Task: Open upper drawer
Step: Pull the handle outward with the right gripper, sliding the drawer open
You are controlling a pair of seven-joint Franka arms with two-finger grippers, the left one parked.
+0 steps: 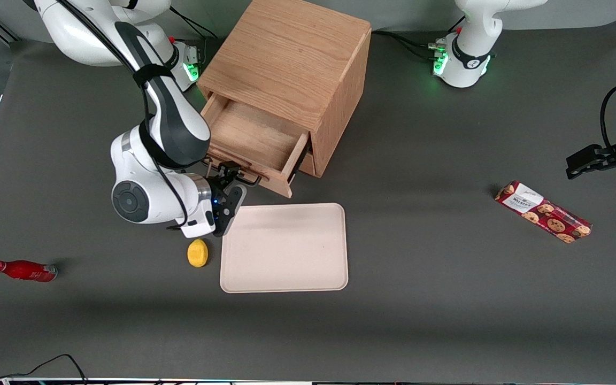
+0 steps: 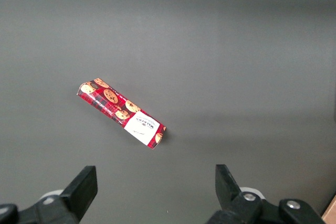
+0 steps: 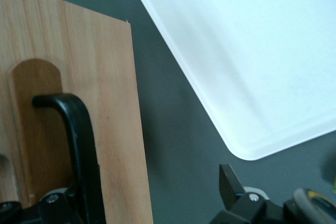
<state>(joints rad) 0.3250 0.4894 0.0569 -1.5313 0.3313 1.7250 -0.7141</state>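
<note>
At the front edge of the upper drawer (image 1: 249, 136), in the front view, the gripper (image 1: 230, 174) sits right against the thin dark handle (image 1: 244, 179), with the working arm's wrist bulking just beside it. The drawer stands well out of the light wooden cabinet (image 1: 286, 59), its shallow wooden tray bare and lying just farther from the camera than the gripper. Just nearer to the camera than the gripper lies a pale flat tray (image 1: 286, 248), one corner almost under the fingers. A small yellow fruit-like object (image 1: 198, 253) lies near the gripper, beside that tray's edge. A red bottle (image 1: 23, 270) lies on its side well apart from the gripper, toward the working arm's end of the table. A red cookie packet (image 1: 543, 212) lies far from it, toward the parked arm's end.

The left wrist view shows only that cookie packet (image 2: 122, 114), lying flat on the dark table (image 2: 236, 51).

In the right wrist view, the gripper (image 3: 142, 187) is released: its fingers (image 3: 231, 184) stand wide apart and clamp nothing. The handle (image 3: 79, 129) rises between them, close against one finger and well clear of the one that shows plainly. The oak drawer front (image 3: 115, 103) fills the space around the handle, touching nothing else. The pale tray (image 3: 252, 51) lies close by, with a strip of dark table between it and the drawer front.
</note>
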